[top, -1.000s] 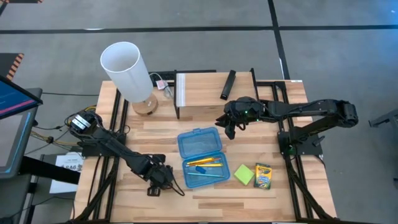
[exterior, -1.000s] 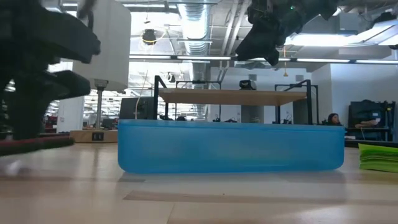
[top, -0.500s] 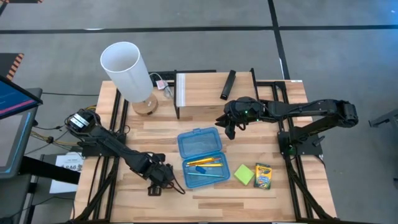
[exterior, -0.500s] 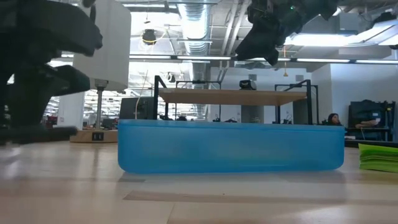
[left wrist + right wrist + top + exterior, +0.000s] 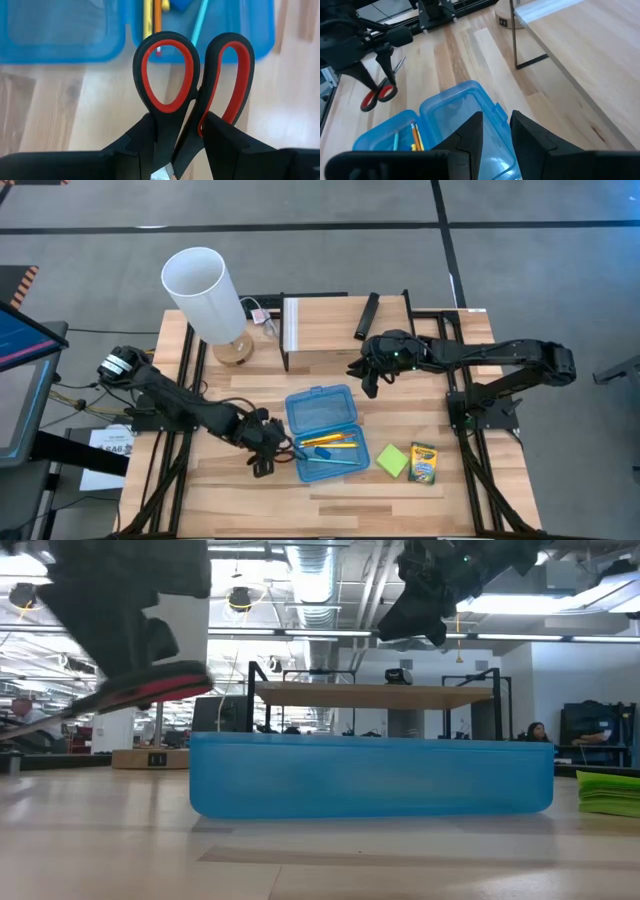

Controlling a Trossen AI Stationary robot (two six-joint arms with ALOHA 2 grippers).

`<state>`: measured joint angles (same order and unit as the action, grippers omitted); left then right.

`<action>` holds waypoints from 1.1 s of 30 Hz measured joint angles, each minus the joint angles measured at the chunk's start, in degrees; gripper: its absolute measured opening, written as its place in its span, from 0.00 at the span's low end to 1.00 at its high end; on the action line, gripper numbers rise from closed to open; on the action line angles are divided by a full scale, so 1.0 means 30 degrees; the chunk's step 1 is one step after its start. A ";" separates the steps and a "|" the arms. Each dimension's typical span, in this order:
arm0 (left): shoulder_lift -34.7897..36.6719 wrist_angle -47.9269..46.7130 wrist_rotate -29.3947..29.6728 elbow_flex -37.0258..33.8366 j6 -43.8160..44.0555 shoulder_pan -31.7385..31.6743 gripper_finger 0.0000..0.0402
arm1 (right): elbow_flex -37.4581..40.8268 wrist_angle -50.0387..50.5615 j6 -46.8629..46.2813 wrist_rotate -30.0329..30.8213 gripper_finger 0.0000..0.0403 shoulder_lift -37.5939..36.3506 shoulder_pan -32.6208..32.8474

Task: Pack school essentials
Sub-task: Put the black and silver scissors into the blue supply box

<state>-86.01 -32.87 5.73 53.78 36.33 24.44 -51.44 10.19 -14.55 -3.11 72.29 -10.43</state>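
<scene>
**Red-handled scissors heading for the blue case**

Blue translucent plastic makes up the pencil case [image 5: 322,430], the largest of the task's things, which is lying open on the wooden table [image 5: 470,490], its lid hinged back and its tray already holding yellow and orange pencils [image 5: 330,441] and a light blue pen [image 5: 330,461]. It looks light and stiff, and a bump would probably slide it.

Beside it, the yellow-green crayon box [image 5: 424,463] and green sticky-note pad [image 5: 393,461] are waiting; both look light, and the pad is soft-edged.

Smaller, the red-handled scissors [image 5: 192,82] are hanging above the table just beside the tray. They look rigid, smooth and slippery, so a pinch near the pivot seems safest. The left gripper [image 5: 175,150] is pinching them there, with the black-and-red loops pointing toward the case.

The right gripper [image 5: 495,127] is hovering over the lid's far side, its fingers [image 5: 470,132] slightly parted and holding nothing.
</scene>
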 joint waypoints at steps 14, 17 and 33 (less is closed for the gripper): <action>0.0027 -0.0048 0.0396 0.2900 -0.0501 -0.1691 0.30 | 0.0000 -0.0205 0.0003 -0.0007 0.30 0.0000 -0.1124; 0.0027 -0.0101 0.0398 0.3443 -0.0023 -0.2042 0.30 | 0.0000 -0.0313 0.0000 -0.0015 0.30 0.0000 -0.1440; -0.4980 0.0123 -0.0451 0.9903 -0.0895 -0.3328 0.30 | 0.0000 0.1005 0.0386 0.0007 0.30 -0.2419 -0.2806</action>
<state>-100.95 -32.50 4.38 83.49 33.65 14.46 -51.44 13.21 -13.39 -3.09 65.03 -18.85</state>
